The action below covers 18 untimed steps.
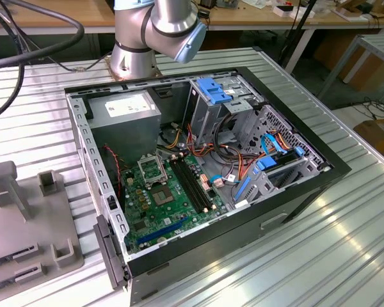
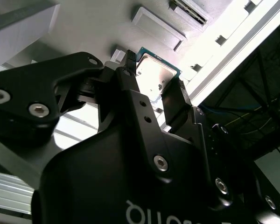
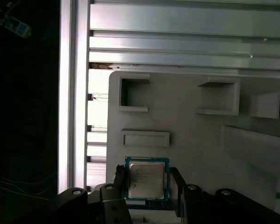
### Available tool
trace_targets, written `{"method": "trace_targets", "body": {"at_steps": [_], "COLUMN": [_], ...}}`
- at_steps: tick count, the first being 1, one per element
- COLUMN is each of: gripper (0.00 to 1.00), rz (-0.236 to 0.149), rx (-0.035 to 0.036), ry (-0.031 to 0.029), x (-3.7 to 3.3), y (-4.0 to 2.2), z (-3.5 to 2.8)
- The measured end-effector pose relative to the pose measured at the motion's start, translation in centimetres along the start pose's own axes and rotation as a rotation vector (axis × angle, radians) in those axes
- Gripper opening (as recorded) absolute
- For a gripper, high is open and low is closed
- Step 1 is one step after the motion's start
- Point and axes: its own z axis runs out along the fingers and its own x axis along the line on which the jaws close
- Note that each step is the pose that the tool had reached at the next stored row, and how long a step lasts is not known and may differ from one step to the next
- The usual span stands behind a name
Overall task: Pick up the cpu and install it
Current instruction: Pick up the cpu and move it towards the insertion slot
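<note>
gripper (image 3: 148, 185) around cpu (image 3: 146, 180), top print illegible

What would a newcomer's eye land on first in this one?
In the exterior view, the open computer case in the middle of the slatted metal table, its green motherboard exposed, with the robot arm rising beyond it. In the first wrist view, the silvery cpu framed by the gripper, against a grey fixture tray.

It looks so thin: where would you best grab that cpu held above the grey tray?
Probably by two opposite side edges of the cpu, coming straight down from above. It is held flat above the grey tray, metal top up, so only its thin edges offer opposing faces. The gripper straddles it.
</note>
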Motion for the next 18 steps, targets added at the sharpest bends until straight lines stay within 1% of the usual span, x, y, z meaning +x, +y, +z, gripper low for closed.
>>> {"method": "trace_targets", "body": {"at_steps": [10,18], "gripper": [0.47,0.47], "rz": [0.0,0.0], "rx": [-0.0047,-0.0062], "ry": [-0.0003,-0.0003], "x": [0.01,0.02], "y": [0.0,0.0], "z": [-0.48,-0.91]}}
